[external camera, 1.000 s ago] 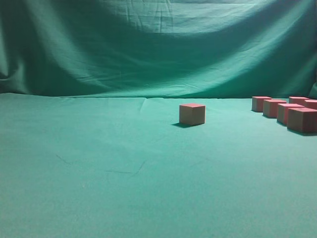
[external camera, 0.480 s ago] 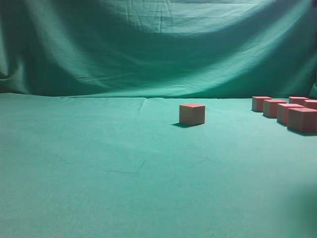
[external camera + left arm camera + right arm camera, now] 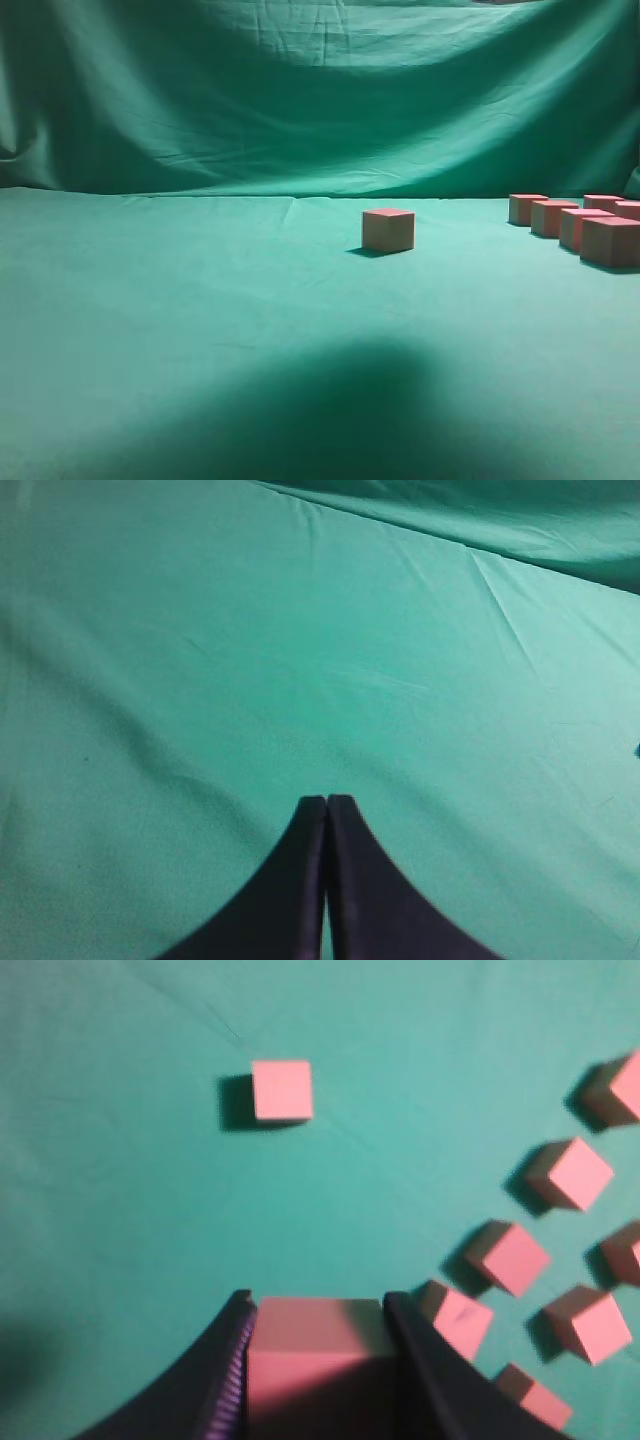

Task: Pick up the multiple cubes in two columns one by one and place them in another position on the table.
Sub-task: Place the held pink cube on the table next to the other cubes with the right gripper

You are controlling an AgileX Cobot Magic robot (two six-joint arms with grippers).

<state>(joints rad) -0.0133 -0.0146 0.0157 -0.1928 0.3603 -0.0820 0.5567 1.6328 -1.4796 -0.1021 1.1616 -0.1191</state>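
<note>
My right gripper point(image 3: 318, 1305) is shut on one pinkish-red cube point(image 3: 315, 1350), held between both fingers above the green table point(image 3: 180, 290). A lone cube point(image 3: 281, 1090) lies on the cloth ahead of it, and in the exterior view that cube point(image 3: 388, 230) stands mid-table. Several more cubes point(image 3: 510, 1257) lie in two loose columns to the right, seen at the exterior view's right edge point(image 3: 610, 241). In its own wrist view my left gripper point(image 3: 327, 802) is shut on nothing, over bare cloth. Neither gripper shows in the exterior view.
A draped green backdrop point(image 3: 320, 90) rises behind the table. A broad dark shadow point(image 3: 360, 420) lies on the near part of the cloth.
A large shadow has spread across the near table in the exterior view. The cubes on the table have not moved.
</note>
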